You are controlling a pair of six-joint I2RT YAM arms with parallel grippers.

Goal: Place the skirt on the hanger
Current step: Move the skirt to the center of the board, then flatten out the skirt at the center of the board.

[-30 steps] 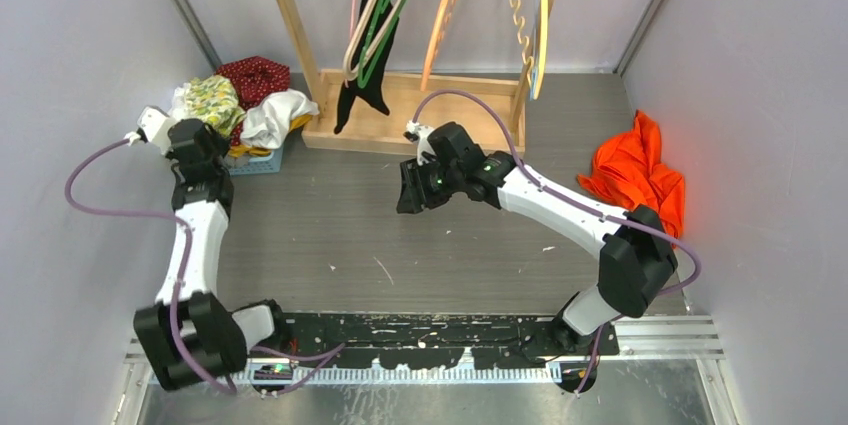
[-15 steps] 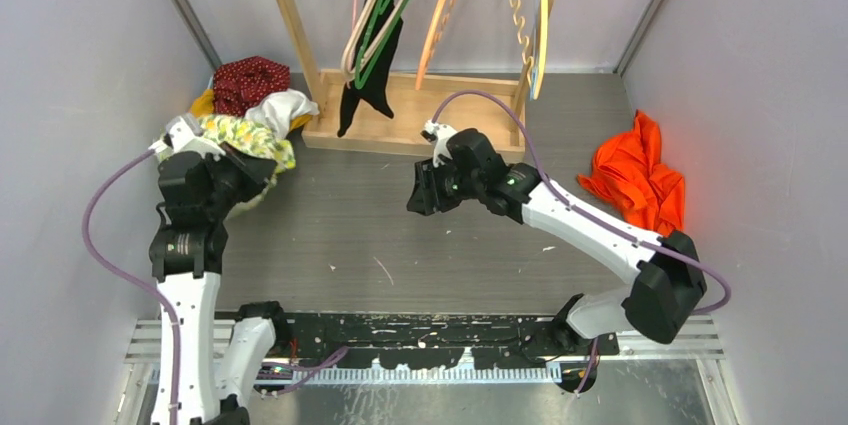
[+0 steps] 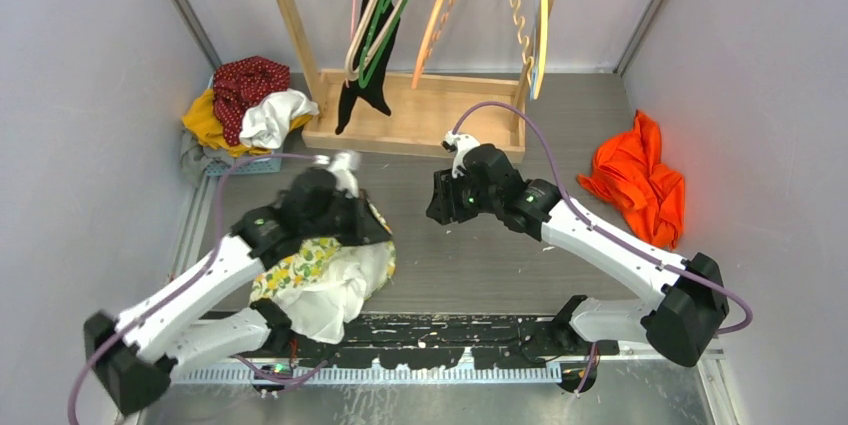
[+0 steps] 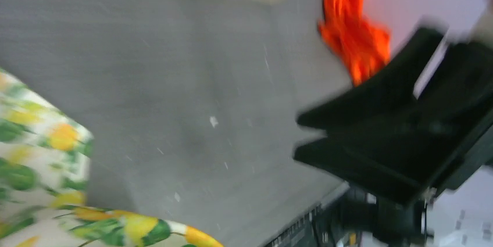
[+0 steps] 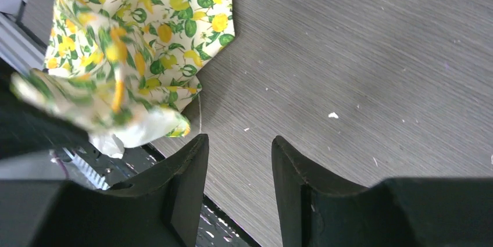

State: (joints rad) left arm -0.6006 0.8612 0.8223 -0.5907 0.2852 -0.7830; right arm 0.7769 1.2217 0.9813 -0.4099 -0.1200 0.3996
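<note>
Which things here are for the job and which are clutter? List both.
Job: skirt, hangers, rack.
Clutter: orange cloth, basket of clothes, black garment on a hanger.

The skirt is a white cloth printed with yellow lemons and green leaves, with plain white fabric showing at its underside. It hangs bunched from my left gripper over the grey table, left of centre, and its white part reaches the near edge. From the right wrist its folds stand up and look blurred. The hangers, green, orange and yellow, hang from the wooden rack at the far side, well apart from the skirt.
</note>
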